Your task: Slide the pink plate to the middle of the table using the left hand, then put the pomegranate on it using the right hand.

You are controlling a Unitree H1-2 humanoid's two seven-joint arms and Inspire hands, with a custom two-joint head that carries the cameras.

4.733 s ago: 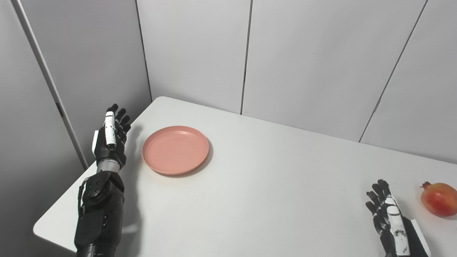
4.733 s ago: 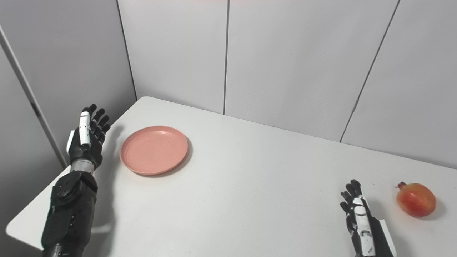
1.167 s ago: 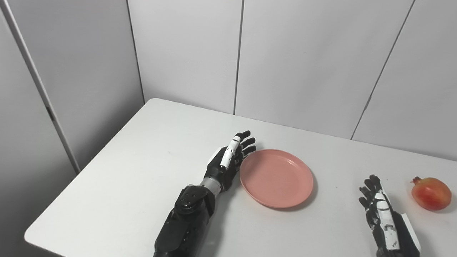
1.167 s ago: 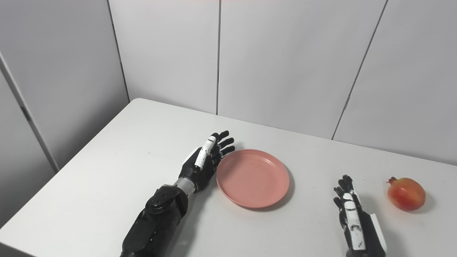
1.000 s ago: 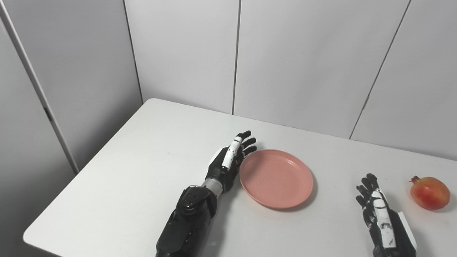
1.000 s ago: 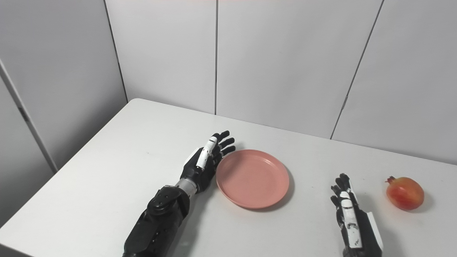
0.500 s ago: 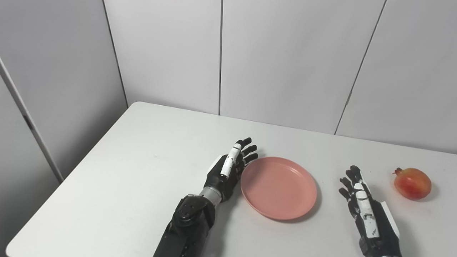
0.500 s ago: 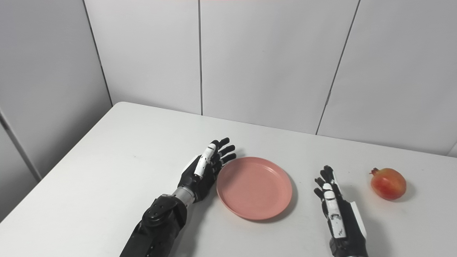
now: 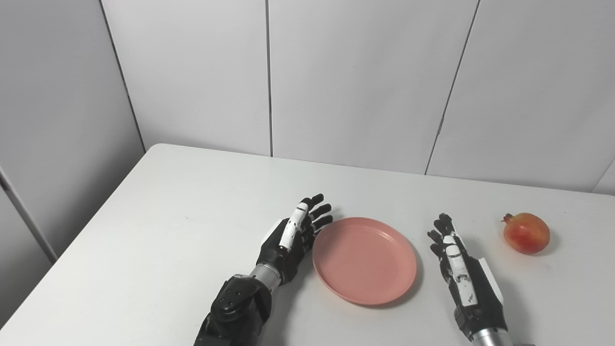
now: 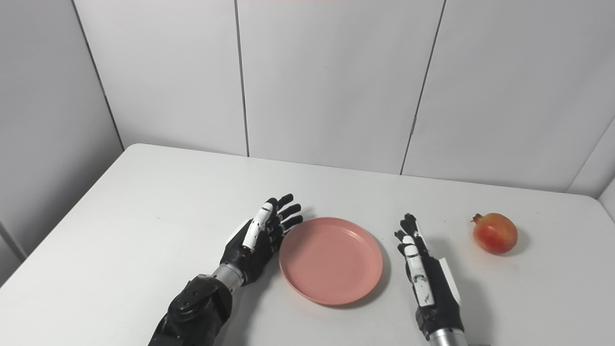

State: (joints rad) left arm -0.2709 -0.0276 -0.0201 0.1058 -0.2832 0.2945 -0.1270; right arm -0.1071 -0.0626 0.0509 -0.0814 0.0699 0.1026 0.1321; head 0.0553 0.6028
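The pink plate (image 9: pixel 364 259) lies flat near the middle of the white table (image 9: pixel 182 226), empty. My left hand (image 9: pixel 294 236) rests open beside the plate's left rim, fingers straight and pointing away from me, close to the rim or just touching it. My right hand (image 9: pixel 459 269) is open just right of the plate, fingers stretched forward, holding nothing. The red-orange pomegranate (image 9: pixel 526 233) sits on the table to the right of that hand, a short gap away. In the right eye view the plate (image 10: pixel 331 259) and the pomegranate (image 10: pixel 495 233) show the same layout.
Grey wall panels (image 9: pixel 355 81) stand along the table's far edge and left side. The table's right corner (image 10: pixel 600 202) shows in the right eye view. Bare tabletop stretches left of my left hand.
The camera has swung right, shifting the whole picture left. Since 4.7 s ago my left hand slid the plate from the far left to the middle. My right hand has stayed about where it was.
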